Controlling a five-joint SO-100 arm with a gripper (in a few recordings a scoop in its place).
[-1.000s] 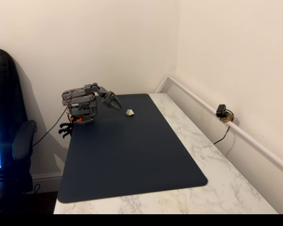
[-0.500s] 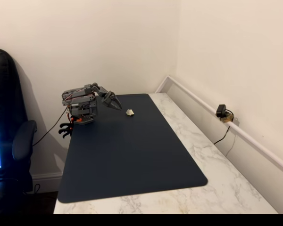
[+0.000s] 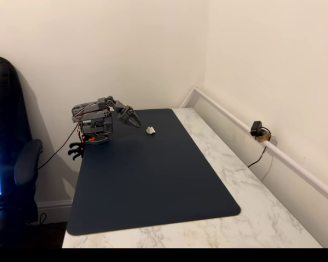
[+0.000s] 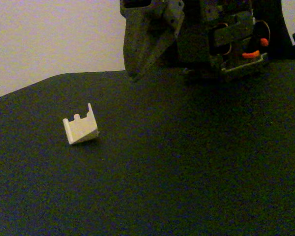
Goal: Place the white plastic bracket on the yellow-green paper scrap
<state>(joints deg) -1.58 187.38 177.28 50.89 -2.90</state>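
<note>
Nothing has moved since the earlier frames: the grey arm sits folded at the far left end of the dark blue mat (image 3: 153,180), exactly as before. Its gripper (image 3: 132,119) points down and toward the white plastic bracket (image 3: 151,130), with the tips close together and holding nothing, though whether they are fully closed is too small to tell. In the low fixed view the gripper (image 4: 142,54) hangs just above the mat, and the bracket (image 4: 80,127) rests tilted on the mat, well apart from it, notched edge upward. The mat lies on a white marble table (image 3: 246,180). A small black camera (image 3: 257,129) sits on the ledge at the right wall.
</note>
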